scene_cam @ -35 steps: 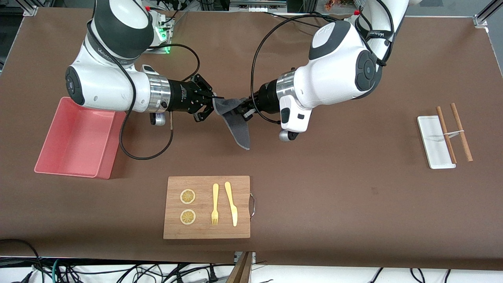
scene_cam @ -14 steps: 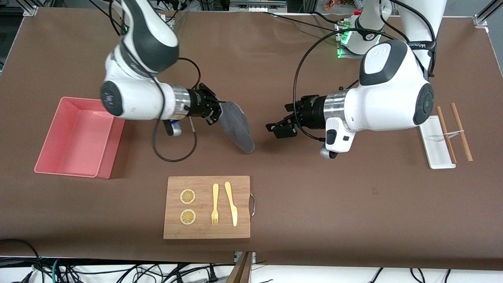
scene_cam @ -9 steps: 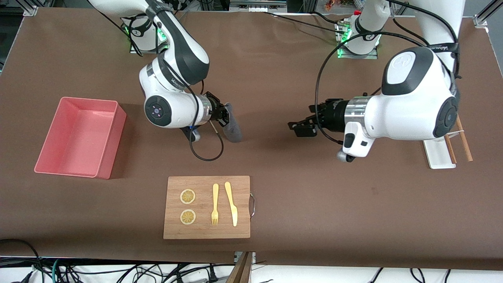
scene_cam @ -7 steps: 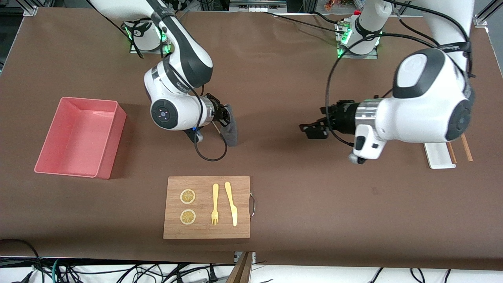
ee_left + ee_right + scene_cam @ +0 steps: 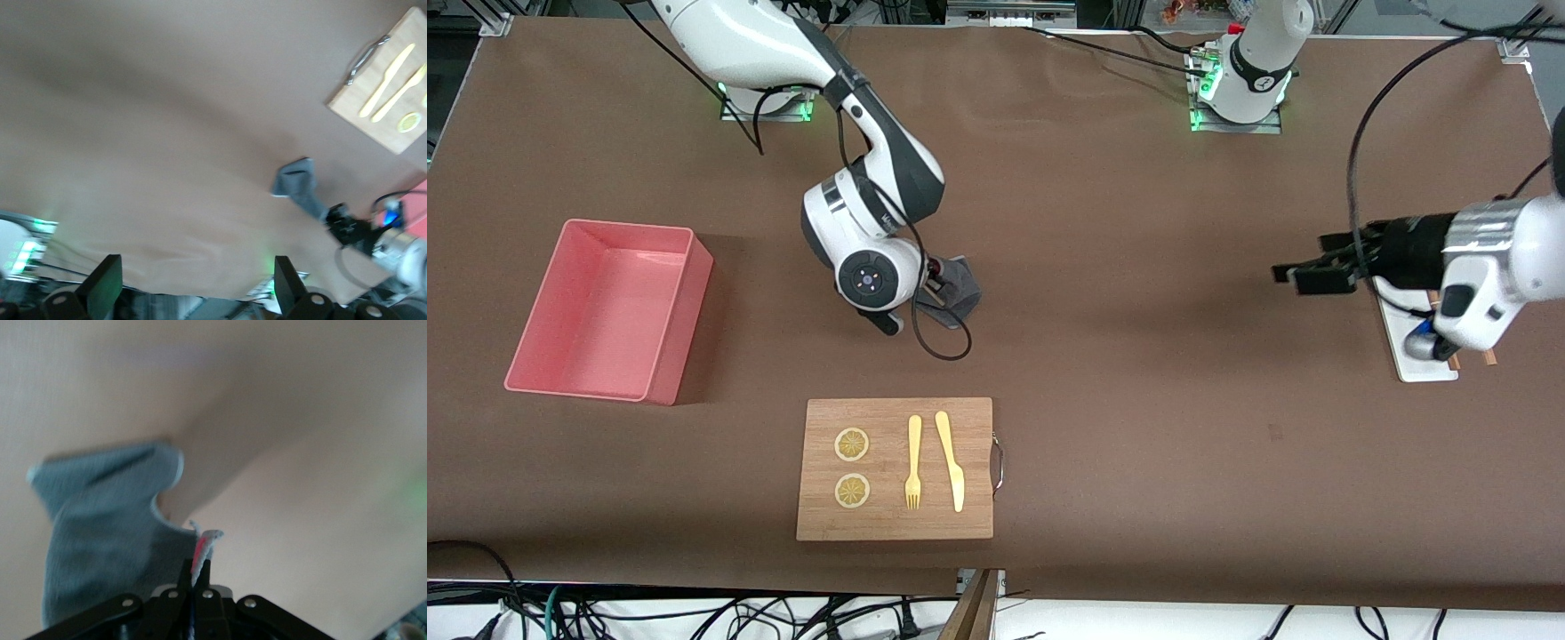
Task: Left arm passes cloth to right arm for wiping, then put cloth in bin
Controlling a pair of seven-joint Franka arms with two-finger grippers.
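Note:
My right gripper [image 5: 935, 284] points down at the middle of the table and is shut on one edge of the dark-grey cloth [image 5: 960, 286]. The cloth lies bunched on the brown table beside it. In the right wrist view the jaws [image 5: 199, 577] pinch the cloth's edge and the rest of the cloth [image 5: 100, 527] spreads over the table. My left gripper [image 5: 1294, 276] is open and empty, up in the air by the white tray at the left arm's end. Its fingers [image 5: 107, 287] stand wide apart. The pink bin [image 5: 627, 228] stands empty at the right arm's end.
A wooden board [image 5: 885, 413] with two lemon slices, a yellow fork and a yellow knife lies nearer the front camera than the cloth. A small white tray [image 5: 1392, 320] with brown chopsticks lies under the left arm's wrist. A black cable loops beside the right gripper.
The left gripper let go of the cloth and drew back toward its own end of the table. The right gripper turned downward with the cloth and lowered it onto the table.

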